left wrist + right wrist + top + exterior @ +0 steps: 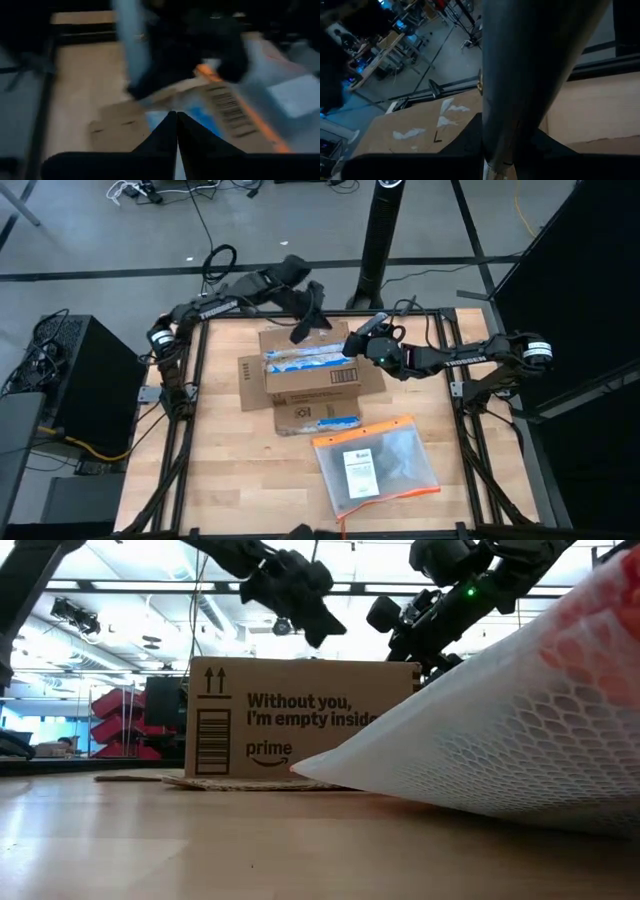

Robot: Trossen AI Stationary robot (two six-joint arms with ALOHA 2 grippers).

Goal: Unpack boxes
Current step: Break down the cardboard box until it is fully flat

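The brown cardboard box (305,380) stands mid-table on its bottom, its flaps spread out, with blue-and-white tape along its top. In the low view the box's printed side (300,720) faces the near edge. My left gripper (299,334) hovers shut and empty above the box's far edge, and its joined fingertips (176,120) show in the left wrist view. My right gripper (352,346) is at the box's far right corner, shut on a long dark grey tool. My right gripper pinches the tool between its two fingers at the far right corner of the box (350,355). It comes from the table's right, slanting slightly down. The tool fills the middle of the right wrist view. The box stays on the table.
A flat clear pouch with an orange edge (380,465) lies near the table's near right side and looms close in the low view (500,750). A black frame (195,430) borders the tabletop. Bare wood (230,470) lies near left of the box.
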